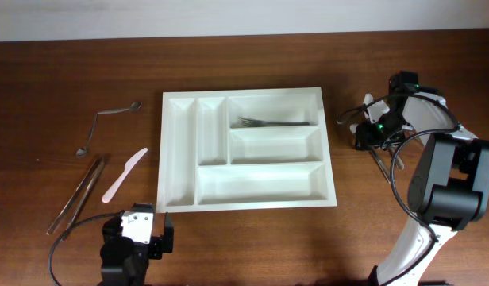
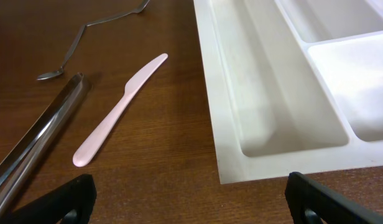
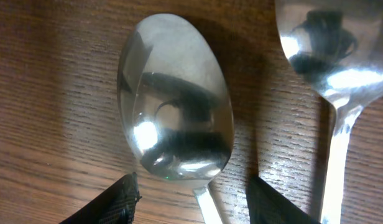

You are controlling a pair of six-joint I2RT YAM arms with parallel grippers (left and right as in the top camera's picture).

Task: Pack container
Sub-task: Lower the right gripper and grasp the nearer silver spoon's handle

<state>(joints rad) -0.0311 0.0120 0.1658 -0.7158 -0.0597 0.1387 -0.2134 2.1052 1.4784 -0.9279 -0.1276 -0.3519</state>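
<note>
- Overhead: the white container (image 1: 260, 184) lies flat mid-desk (image 1: 70, 79), with five compartments. A fork (image 1: 276, 122) rests in its upper short one. A pale wall runs behind the desk.
- Left wrist: the container's glossy corner fills the right side. A pink knife (image 2: 120, 106) and tongs (image 2: 42, 137) lie beside it on dark wood. The left gripper (image 2: 194, 202) gapes wide, holding nothing.
- Right wrist: the right gripper (image 3: 201, 202), partly spread, straddles a spoon (image 3: 176, 99) at its neck without touching.

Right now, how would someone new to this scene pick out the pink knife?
Start at the white cutlery tray in the centre. Three utensils lie to its left; the pink knife is the one nearest the tray. Unlike the bent metal spoon and long metal tongs beside it, it is pale pink.
</note>
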